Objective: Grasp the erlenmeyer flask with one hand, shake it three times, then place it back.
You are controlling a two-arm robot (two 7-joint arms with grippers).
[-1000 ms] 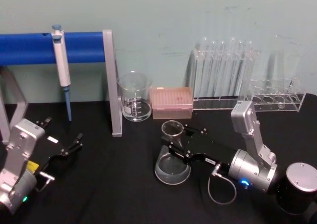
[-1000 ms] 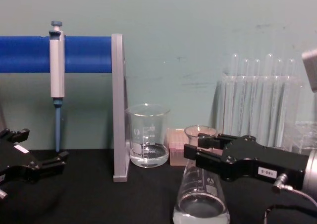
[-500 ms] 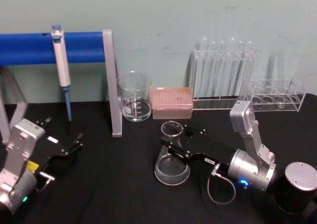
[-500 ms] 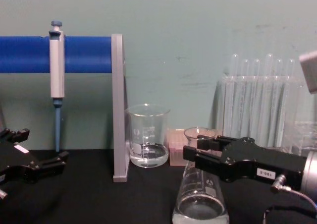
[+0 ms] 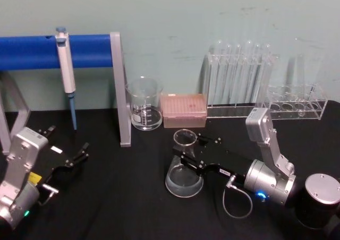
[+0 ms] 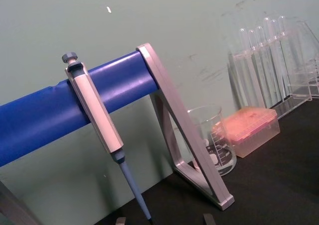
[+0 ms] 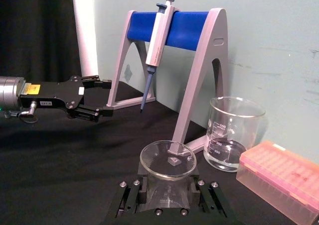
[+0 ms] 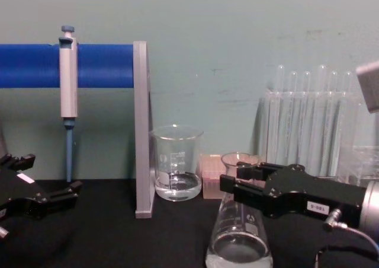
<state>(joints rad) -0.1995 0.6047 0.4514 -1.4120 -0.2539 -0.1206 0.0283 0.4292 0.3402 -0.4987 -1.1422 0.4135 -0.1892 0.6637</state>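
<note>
The erlenmeyer flask is clear glass with a wide base and a little liquid, standing mid-table in the head view. My right gripper, black with a digit label, reaches in from the right and is shut on the flask's neck just below the flared rim. In the chest view the flask stands under the right gripper, its base on the black table top. The right wrist view looks down on the flask's rim between the jaws. My left gripper rests open at the table's left.
A beaker with some liquid and a pink tip box stand just behind the flask. A pipette hangs on the blue stand at back left. Test tube racks line the back right.
The right gripper and the flask have shifted very slightly, by a few pixels. The left arm has not moved.
</note>
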